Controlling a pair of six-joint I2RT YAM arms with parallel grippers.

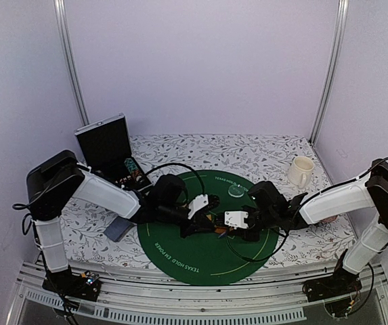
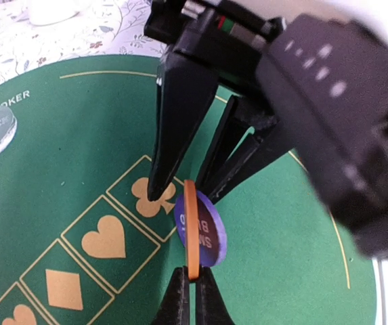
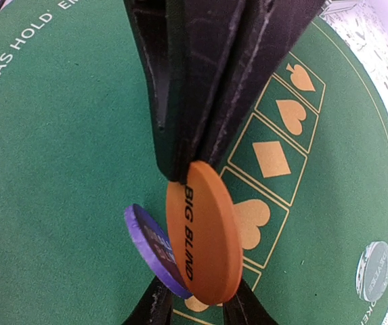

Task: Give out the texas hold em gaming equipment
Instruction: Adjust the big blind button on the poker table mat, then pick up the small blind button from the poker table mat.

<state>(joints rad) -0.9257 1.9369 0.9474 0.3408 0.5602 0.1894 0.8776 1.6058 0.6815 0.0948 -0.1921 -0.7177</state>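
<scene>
This is a robotics lab test cell, not a lived-in room. Plain pale lilac wall panels meet at bare aluminium corner posts, and two white-and-black robot arms stand bolted to a slotted metal rail at the table's near edge. The props look staged: a floral-patterned tablecloth, a round green felt mat printed TEXAS HOLD'EM POKER, and a white ceramic mug.
</scene>
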